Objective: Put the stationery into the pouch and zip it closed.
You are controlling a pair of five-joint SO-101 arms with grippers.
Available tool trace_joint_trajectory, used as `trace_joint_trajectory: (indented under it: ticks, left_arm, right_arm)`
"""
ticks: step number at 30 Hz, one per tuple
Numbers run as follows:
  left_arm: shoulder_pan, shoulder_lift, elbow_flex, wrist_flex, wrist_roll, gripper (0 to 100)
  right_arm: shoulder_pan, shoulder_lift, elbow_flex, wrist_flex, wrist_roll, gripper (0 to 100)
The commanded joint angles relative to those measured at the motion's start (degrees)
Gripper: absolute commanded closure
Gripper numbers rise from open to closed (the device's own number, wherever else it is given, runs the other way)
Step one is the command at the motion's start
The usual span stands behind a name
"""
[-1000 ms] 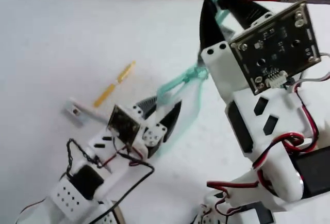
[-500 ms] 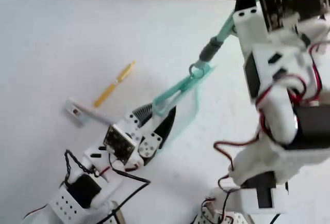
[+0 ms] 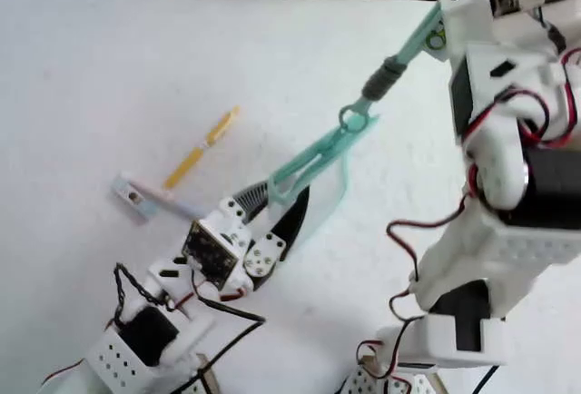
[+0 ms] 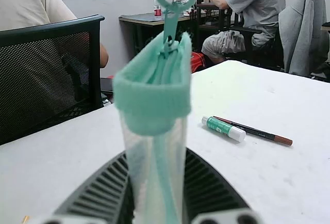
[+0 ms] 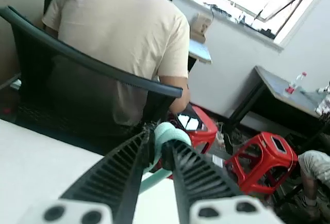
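The teal pouch (image 3: pixel 313 169) is stretched taut over the table (image 3: pixel 118 58), its lower end clamped in the left gripper (image 3: pixel 277 205) and its strap (image 3: pixel 386 74) pinched by the right gripper (image 3: pixel 434 36). From above, a yellow pencil (image 3: pixel 201 147) lies well apart; the left wrist view adds a green tube (image 4: pixel 223 129) just beside a brown pencil (image 4: pixel 260 131)

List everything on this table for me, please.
pouch: one, clear with a teal zip edge, mid-table, in the left gripper
strap: one, teal with a grey bead, from the pouch's ring to the right gripper
pen: one, yellow, on the table, apart from the pouch
flat piece: one, pale grey, near the pen
tube: one, teal and white, beyond the pouch
pencil: one, dark, brown tip, beside the tube
table: one, white
left gripper: black, shut on the pouch
right gripper: black, shut on the strap
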Motion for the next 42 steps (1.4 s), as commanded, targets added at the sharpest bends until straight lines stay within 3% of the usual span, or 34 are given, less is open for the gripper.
trace_joint_trajectory:
  ticks: [1,12,18,26,42]
  left_arm:
    - [0.22,-0.22,-0.09,0.35,-0.79,98]
    - [0.22,-0.22,-0.09,0.44,-0.79,98]
    - [0.22,-0.22,-0.09,0.44,-0.88,98]
    - [0.22,-0.22,-0.09,0.44,-0.88,98]
    - [0.22,-0.22,-0.09,0.44,-0.88,98]
  right_arm:
    - [2.86,1.45,-0.53,-4.18,0.09,98.1]
    - [7.96,7.43,-0.79,-5.93,0.44,98.1]
    - [8.13,12.35,-0.88,-7.52,8.53,98.1]
    - [12.26,15.87,-0.88,-11.21,9.05,98.1]
    - [10.24,13.32,-0.97,-7.08,8.70,97.8]
